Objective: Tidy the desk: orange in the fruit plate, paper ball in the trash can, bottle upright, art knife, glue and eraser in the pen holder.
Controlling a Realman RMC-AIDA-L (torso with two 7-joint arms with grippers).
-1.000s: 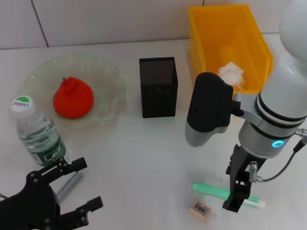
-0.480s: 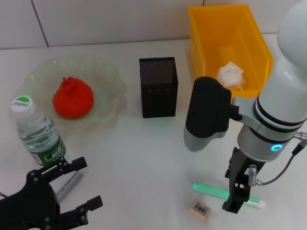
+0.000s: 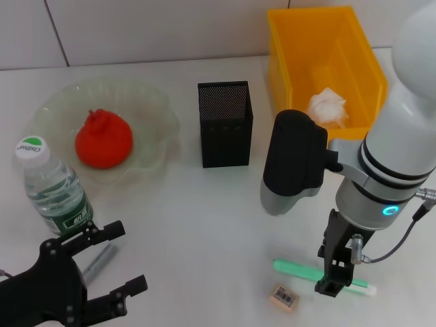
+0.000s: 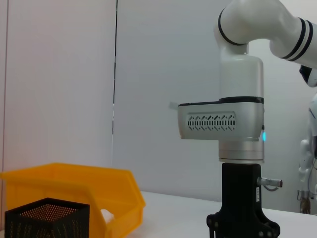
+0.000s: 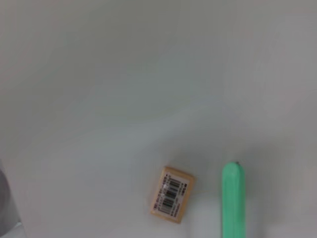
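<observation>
Bright, even, diffuse overhead light. Soft short shadows beside pen holder [image 3: 225,124] and under right arm. Mild sheen on fruit plate [image 3: 154,109] rim. Head view sharp. Right wrist view soft; eraser [image 5: 173,194] slightly blurred.

A red-orange orange [image 3: 103,142] sits in the pale-green fruit plate [image 3: 154,109]. A white paper ball [image 3: 329,107] lies in the yellow trash can [image 3: 286,54]. The bottle [image 3: 52,192] stands upright. The tan eraser [image 3: 284,297] lies flat near the bench's front edge; the black mesh pen holder [image 3: 225,124] stands mid-bench.
</observation>
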